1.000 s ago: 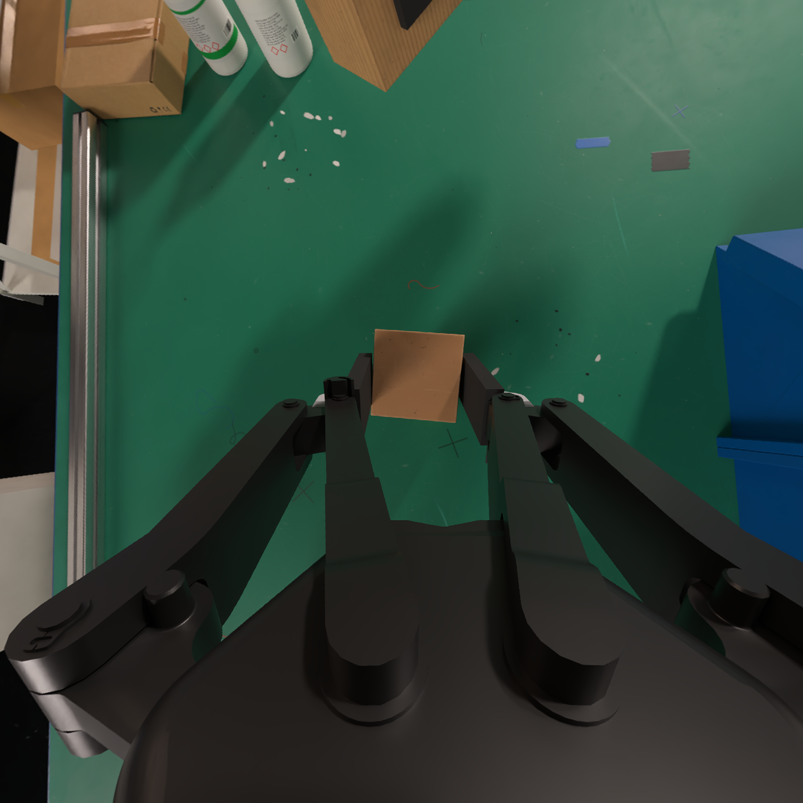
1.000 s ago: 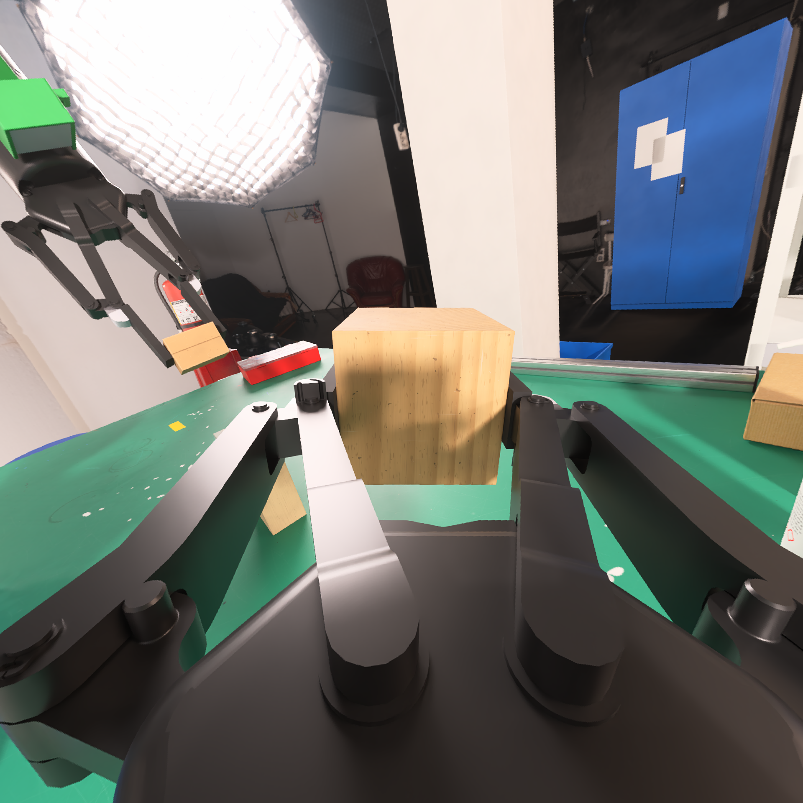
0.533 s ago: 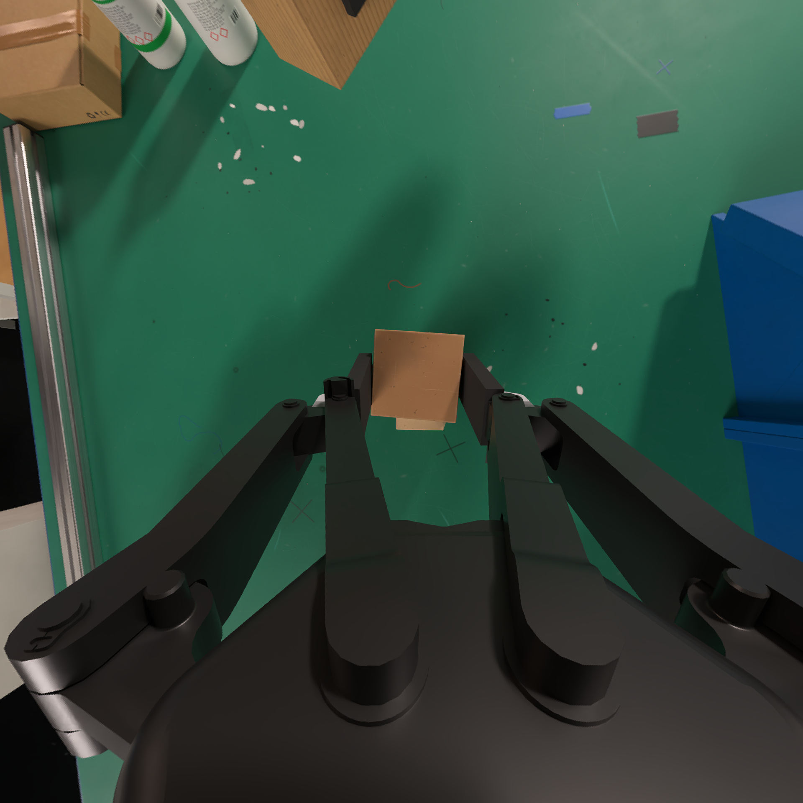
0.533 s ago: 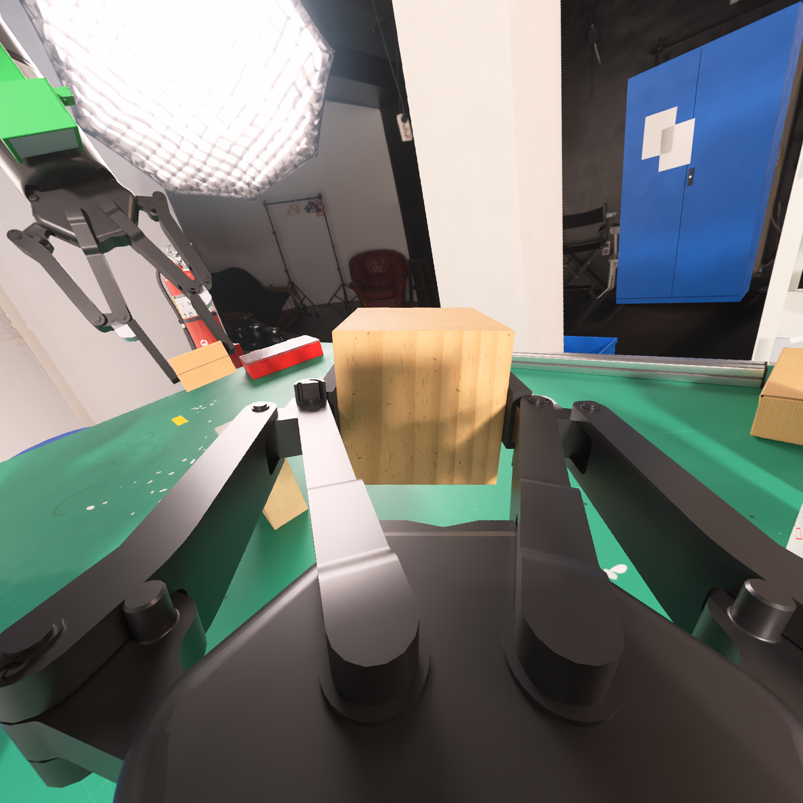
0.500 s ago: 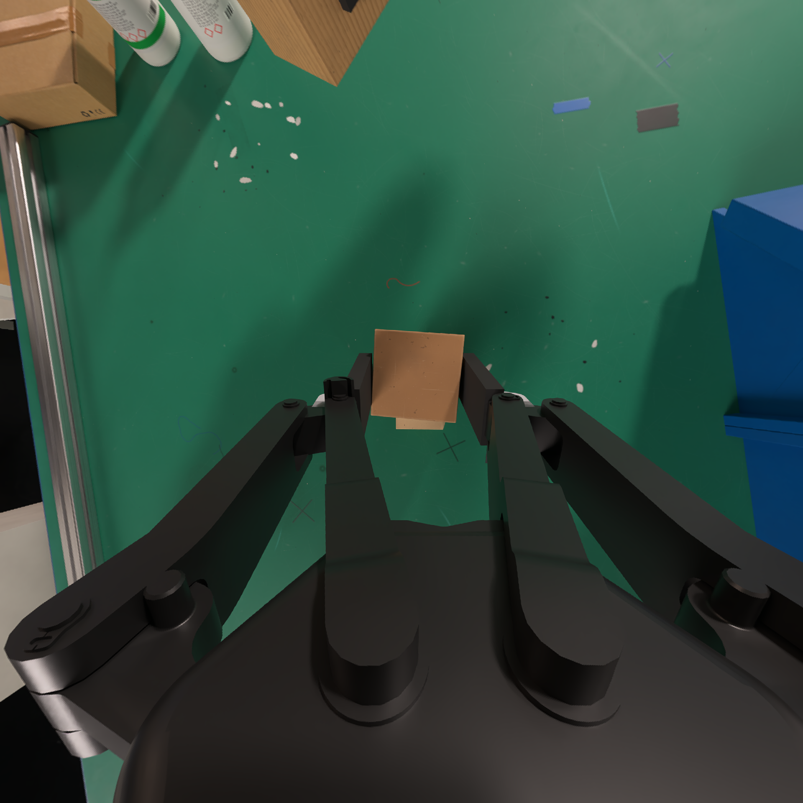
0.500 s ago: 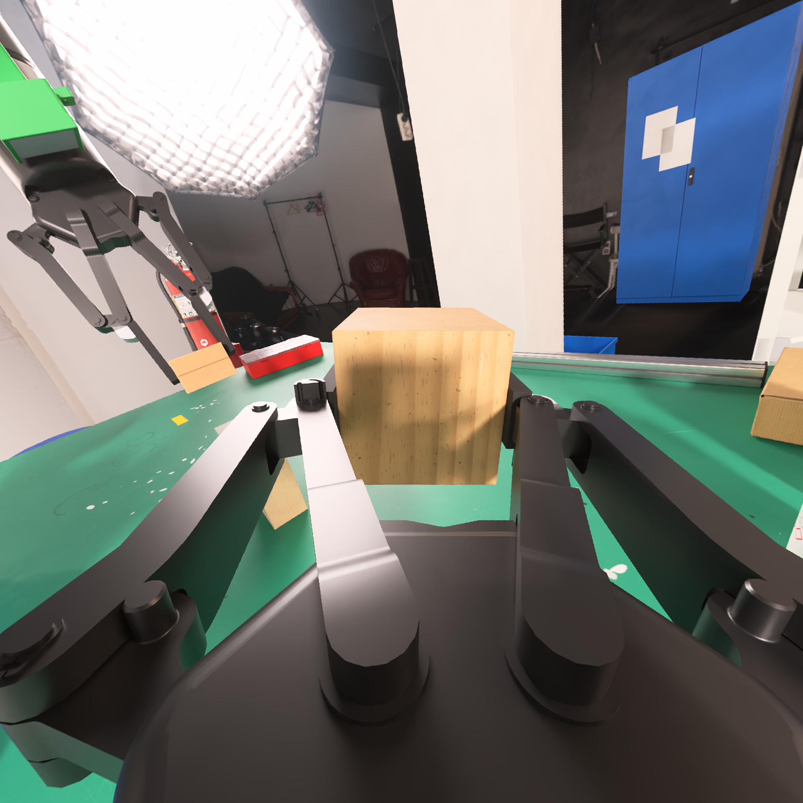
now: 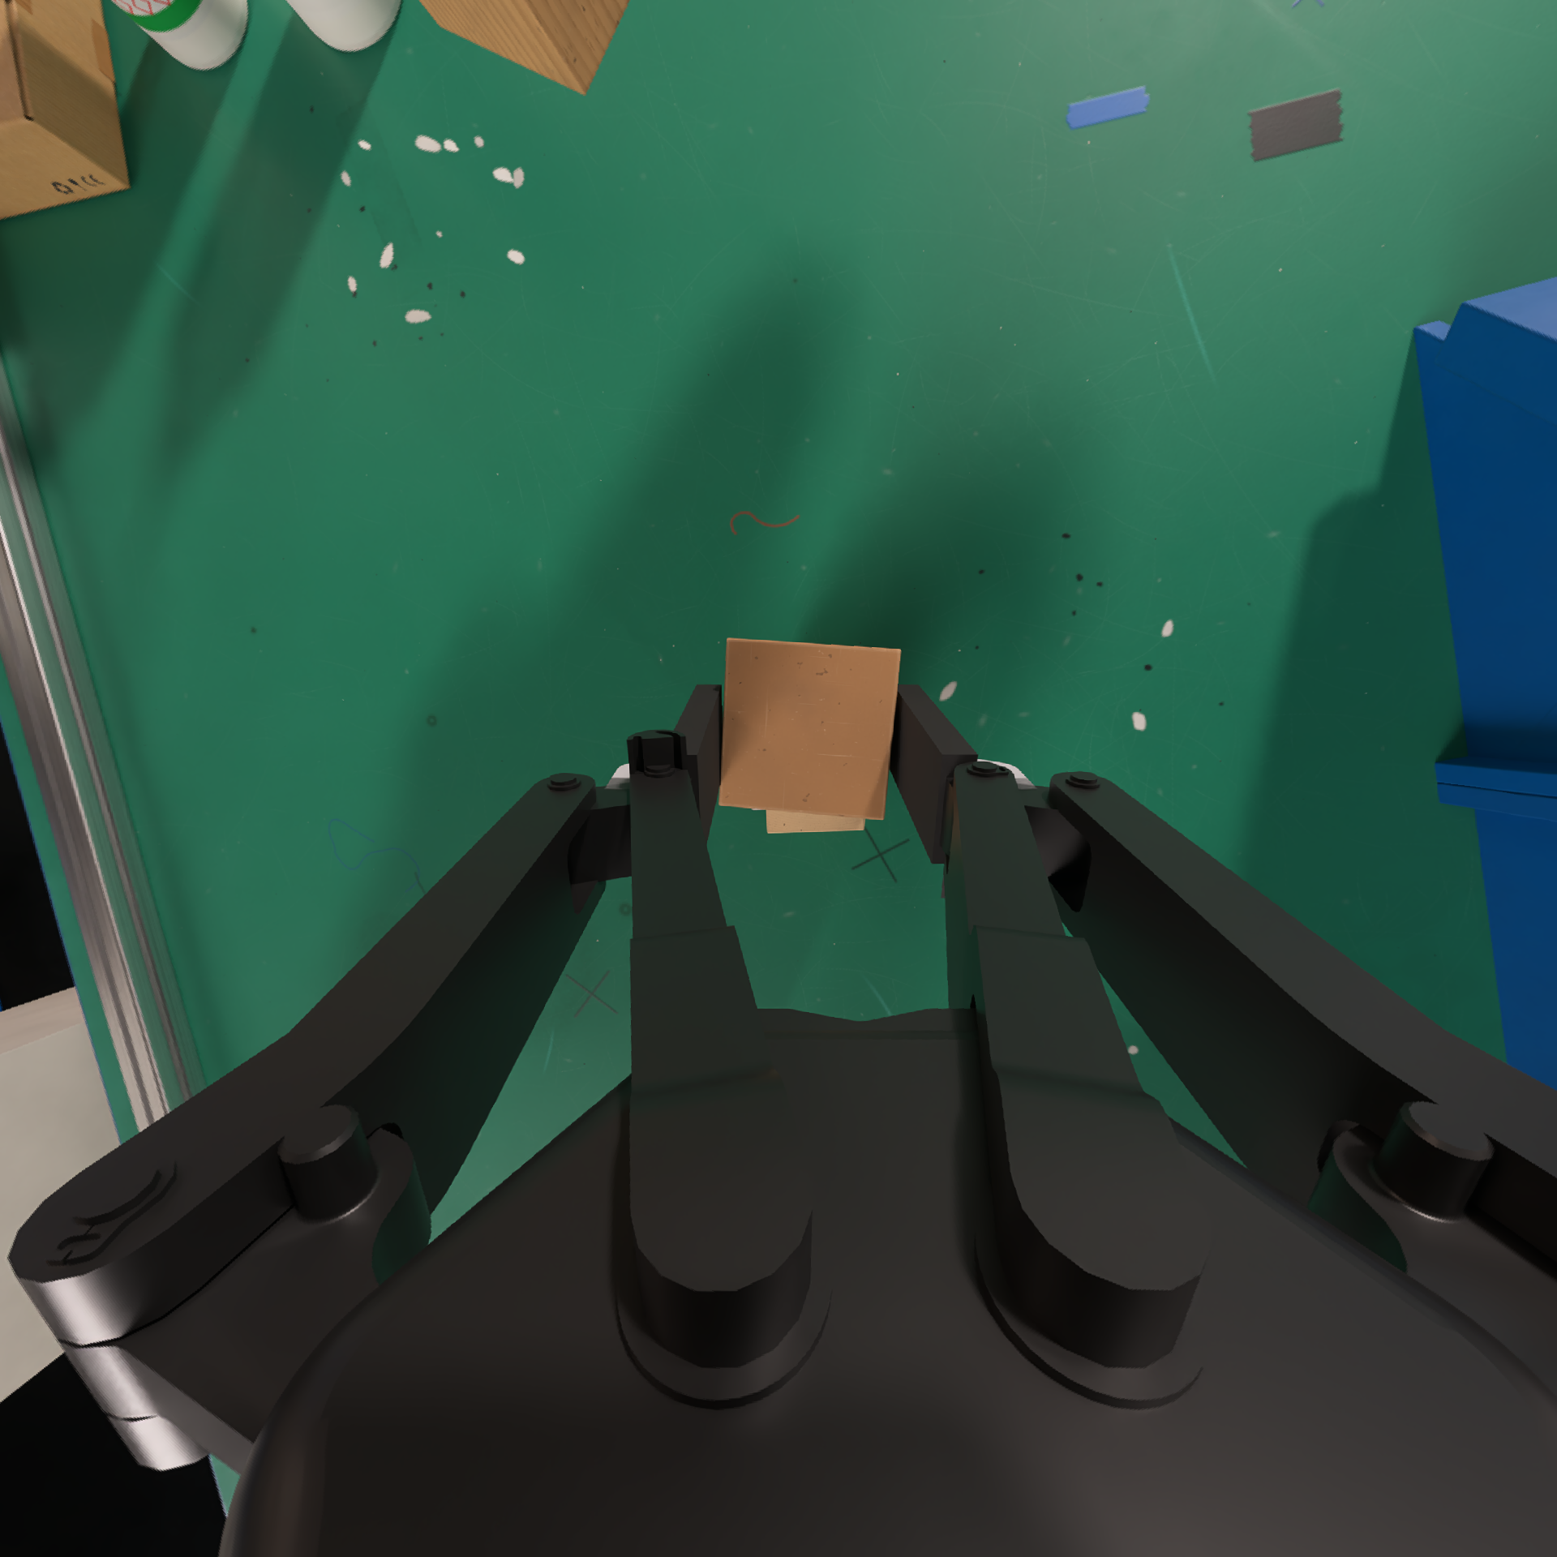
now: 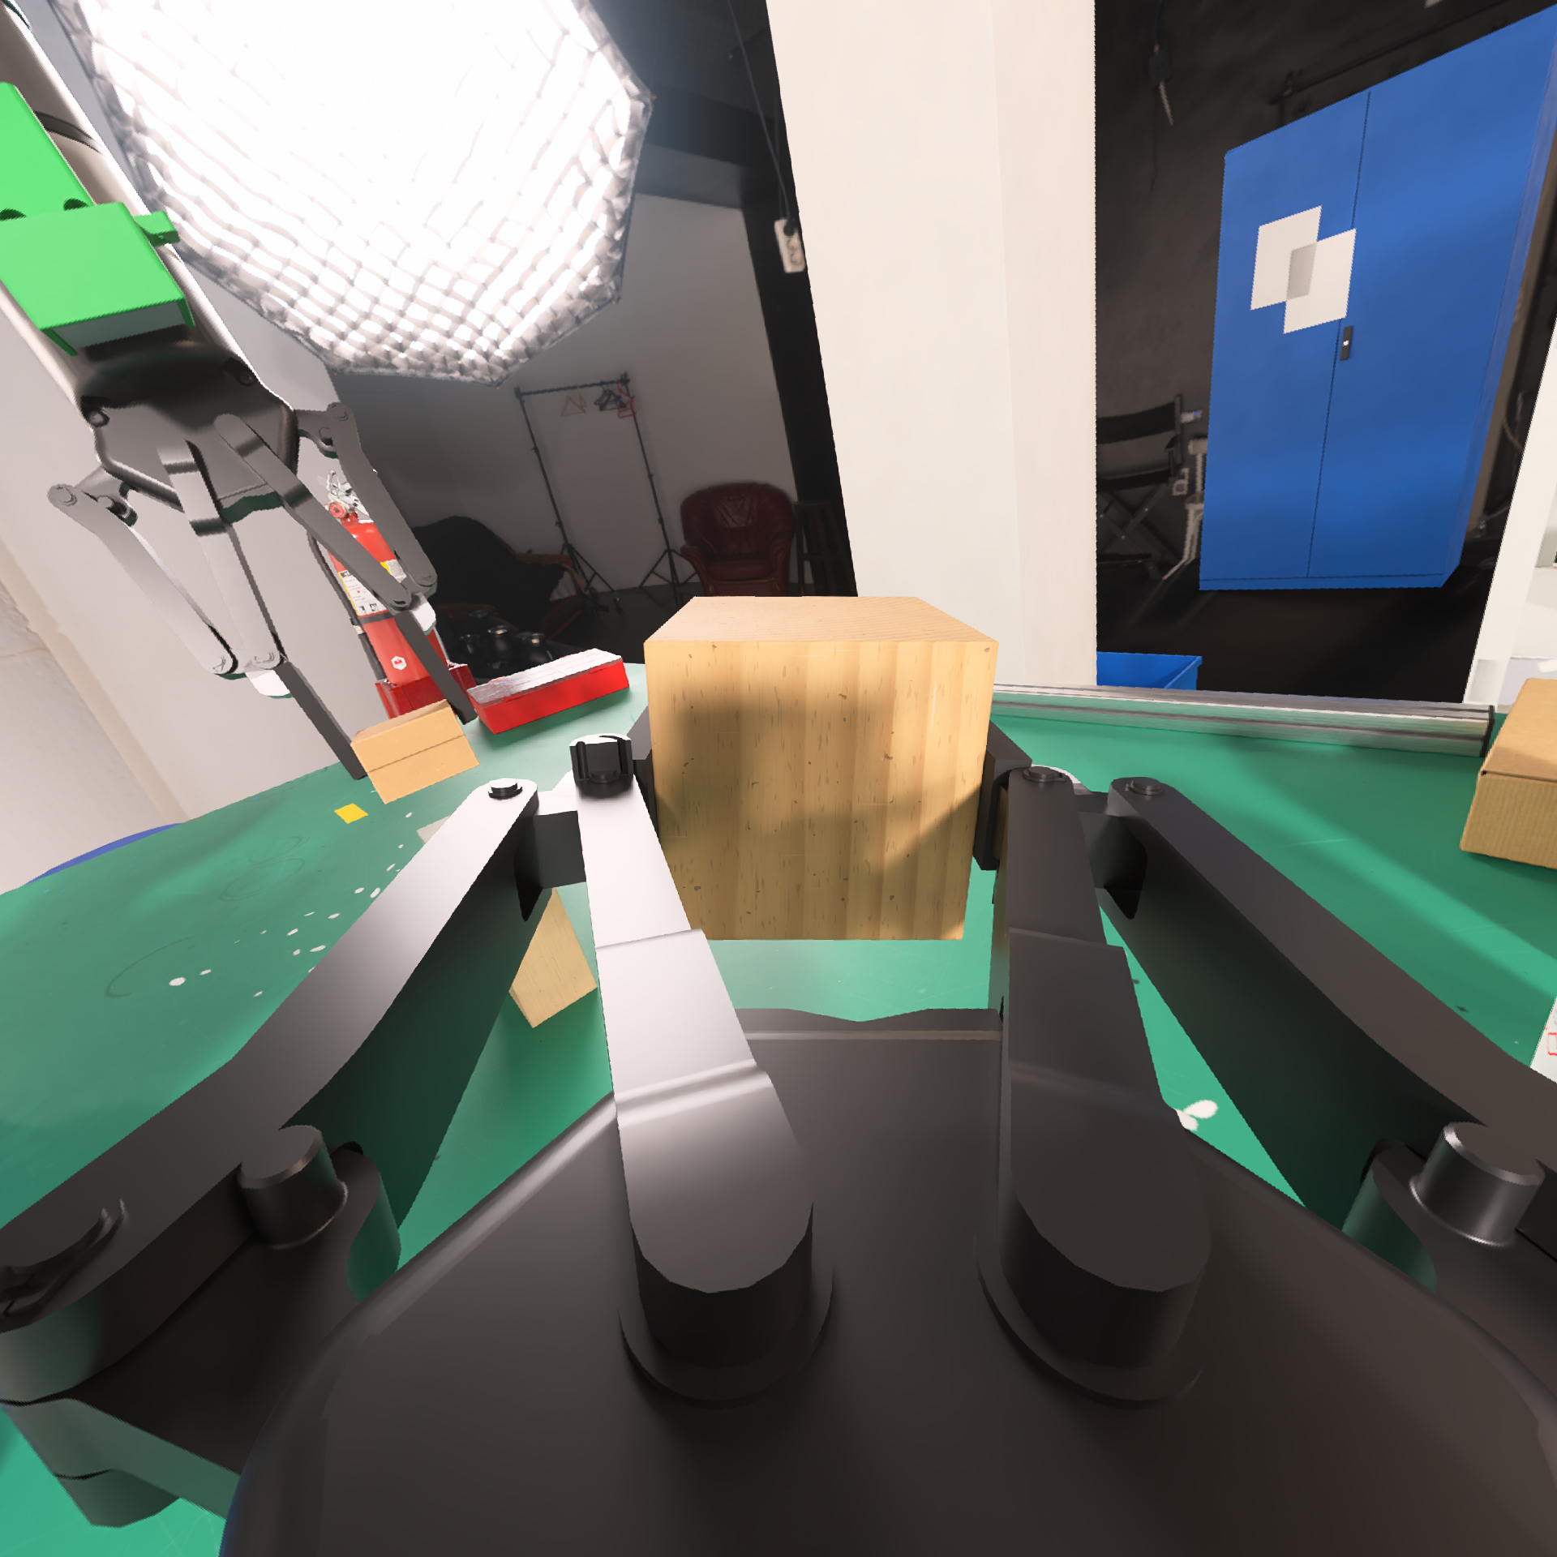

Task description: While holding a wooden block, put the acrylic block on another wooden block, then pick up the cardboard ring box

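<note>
My left gripper is shut on the brown cardboard ring box and holds it above the green table. The edge of a pale block shows just beneath the box. In the right wrist view this gripper hangs at the upper left with the box just above the table. My right gripper is shut on a big wooden block. A second wooden block stands on the table behind my left finger. I cannot make out the acrylic block.
A blue bin stands at the right and a metal rail runs along the left edge. Cardboard boxes and white bottles sit at the far side. A red block and another cardboard box lie on the table.
My left gripper has come down toward the table with the ring box, and a pale block edge now shows under it. My right gripper still holds the wooden block.
</note>
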You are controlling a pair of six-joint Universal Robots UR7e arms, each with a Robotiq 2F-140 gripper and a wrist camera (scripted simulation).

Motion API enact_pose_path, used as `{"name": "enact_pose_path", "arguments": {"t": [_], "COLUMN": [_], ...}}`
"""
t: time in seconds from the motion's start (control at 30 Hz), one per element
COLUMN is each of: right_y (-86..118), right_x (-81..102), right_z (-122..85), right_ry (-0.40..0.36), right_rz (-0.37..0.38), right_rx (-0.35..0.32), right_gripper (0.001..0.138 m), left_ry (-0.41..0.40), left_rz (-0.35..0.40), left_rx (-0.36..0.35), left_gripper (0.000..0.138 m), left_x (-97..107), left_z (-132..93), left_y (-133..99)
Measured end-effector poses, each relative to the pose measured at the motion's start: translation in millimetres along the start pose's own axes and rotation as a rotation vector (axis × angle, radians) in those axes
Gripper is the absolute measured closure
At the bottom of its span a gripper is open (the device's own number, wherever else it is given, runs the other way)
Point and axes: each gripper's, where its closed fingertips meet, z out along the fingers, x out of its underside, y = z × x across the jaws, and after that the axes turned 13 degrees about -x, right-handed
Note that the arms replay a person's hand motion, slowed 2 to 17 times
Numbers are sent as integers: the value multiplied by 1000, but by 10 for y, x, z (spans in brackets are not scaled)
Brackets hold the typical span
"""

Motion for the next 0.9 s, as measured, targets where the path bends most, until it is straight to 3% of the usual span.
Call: {"name": "enact_pose_path", "arguments": {"t": [0.9], "right_y": [-39], "right_x": [17], "right_z": [-2], "right_ry": [0], "right_rz": [11], "right_rx": [-1], "right_gripper": [64], "left_ry": [29], "left_rz": [2], "left_rx": [26], "left_gripper": [85], "left_x": [58], "left_z": [209], "left_y": [-21]}}
